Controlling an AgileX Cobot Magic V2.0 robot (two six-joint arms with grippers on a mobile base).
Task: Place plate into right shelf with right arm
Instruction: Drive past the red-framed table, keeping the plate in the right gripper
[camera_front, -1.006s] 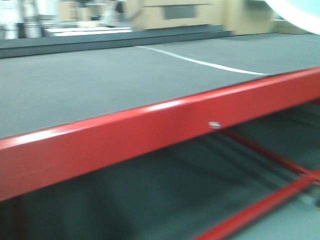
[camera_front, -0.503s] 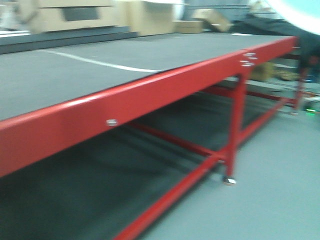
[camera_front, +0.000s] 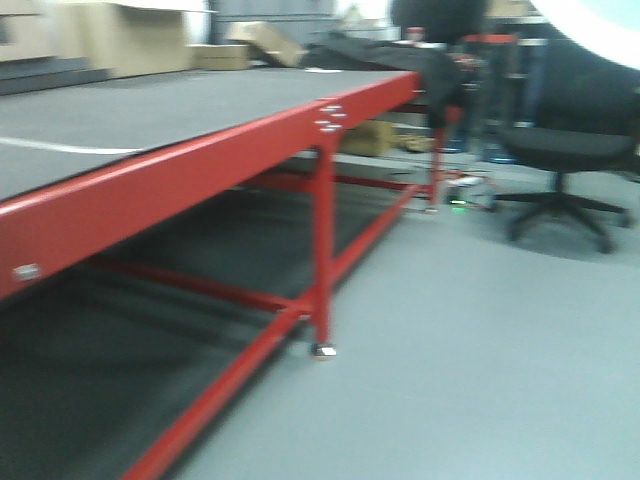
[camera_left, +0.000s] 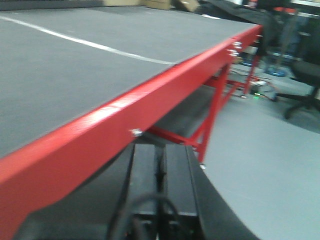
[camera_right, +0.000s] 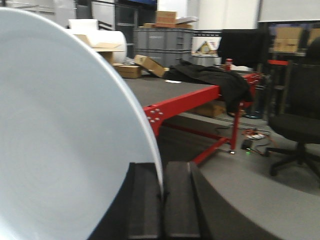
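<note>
Gripping the plate (camera_right: 60, 140) by its rim, my right gripper (camera_right: 162, 192) has its two black fingers (camera_right: 145, 200) pressed one against each face. The plate stands on edge in the air and fills the left half of the right wrist view, glossy white and plain. In the front view I get only a white sliver of it in the top right corner.

My left gripper (camera_left: 161, 175) is clamped with its pads together and nothing between them, sitting higher than the front rail of the red-framed table (camera_left: 125, 125). That table has a dark grey top with a white line (camera_left: 90, 44) across it, and a black cloth (camera_right: 215, 77) is draped over its far corner. Beyond it I see cardboard boxes (camera_right: 147, 64) and grey crates (camera_right: 162, 40). A black office chair (camera_front: 565, 150) stands on the grey floor (camera_front: 480, 340) to the right of the table's far end. All three views are somewhat blurred.
</note>
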